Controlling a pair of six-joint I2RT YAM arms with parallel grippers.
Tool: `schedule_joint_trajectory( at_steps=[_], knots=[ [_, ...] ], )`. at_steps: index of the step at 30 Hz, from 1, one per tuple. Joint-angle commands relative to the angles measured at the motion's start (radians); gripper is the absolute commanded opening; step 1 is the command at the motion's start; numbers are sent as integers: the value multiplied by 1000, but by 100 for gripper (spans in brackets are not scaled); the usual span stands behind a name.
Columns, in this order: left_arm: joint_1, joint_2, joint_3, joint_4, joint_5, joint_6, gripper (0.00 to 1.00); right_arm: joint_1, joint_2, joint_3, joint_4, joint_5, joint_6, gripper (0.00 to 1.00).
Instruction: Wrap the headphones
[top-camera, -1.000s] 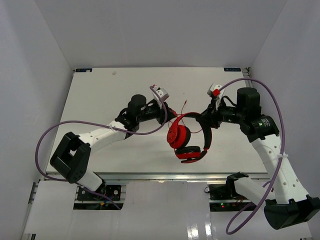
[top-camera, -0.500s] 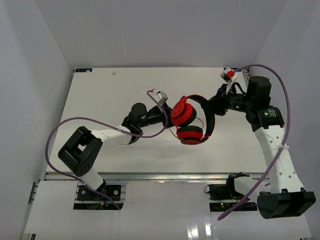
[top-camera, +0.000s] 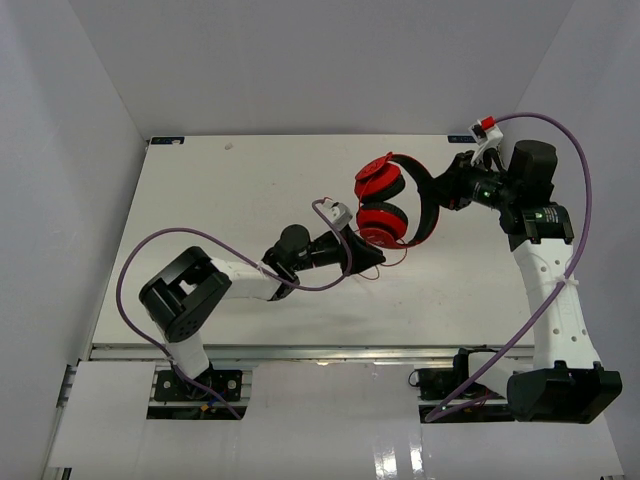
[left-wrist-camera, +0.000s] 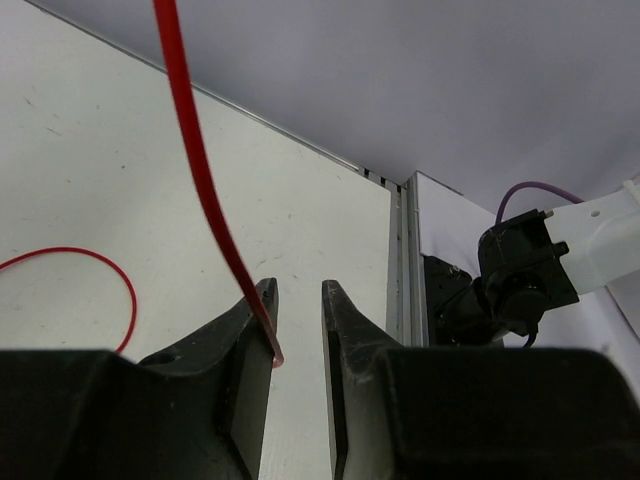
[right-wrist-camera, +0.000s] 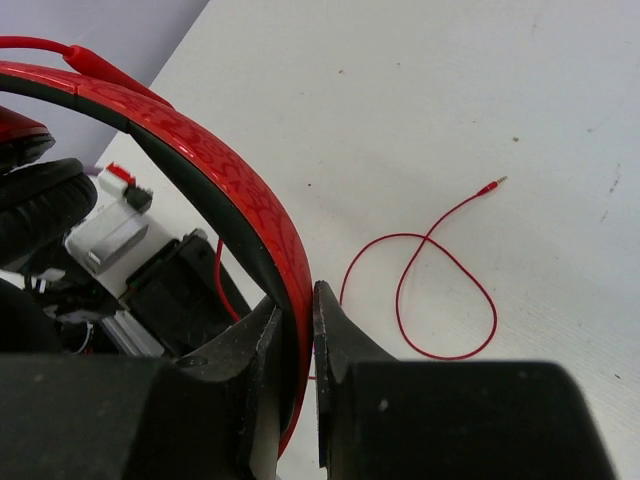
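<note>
- Right pincer (right-wrist-camera: 297, 300) is squeezed tight on the red band (right-wrist-camera: 215, 150) of the headphones (top-camera: 385, 205). It holds them up in the air, over the far right part of the table (top-camera: 220, 190).
- Left pincer (left-wrist-camera: 297, 290) has only a small gap between its two fingers. The thin red cord (left-wrist-camera: 200, 170) runs down into that gap and leans on one finger. It does not look pinched.
- A second ago the headphones hung nearer the middle and the front of the table. Now the right arm has carried them back and to the right, and the round cups have turned.
- The left arm has stretched out after them. Its pincer now sits just below the cups, close to them.
- The rest of the cord lies in a loose loop on the table, with the little plug (right-wrist-camera: 497, 182) at its end.
- I think the wrapping is only just getting going. The cord is lined up, but none of it looks wound round the headphones yet. Most of the job is still left.
</note>
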Motion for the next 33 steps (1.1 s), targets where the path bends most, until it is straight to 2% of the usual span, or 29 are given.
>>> schedule_joint_trajectory(
  at_steps=[1,8,21,23,33],
  knots=[
    [-56,35,-9,96,-46,-13,35,-22,5,59,95,69,121,8],
    [-97,95,-17,138,-80,-23,36,-46,6,57,105,162,172,8],
    [-119,242,102,162,-137,-18,29,-48,-28,17,137,159,206,8],
    [-121,250,112,166,-155,-11,36,-48,-29,15,139,159,208,8],
    [-126,286,163,120,-305,89,49,-48,-42,-5,157,134,223,8]
  ],
)
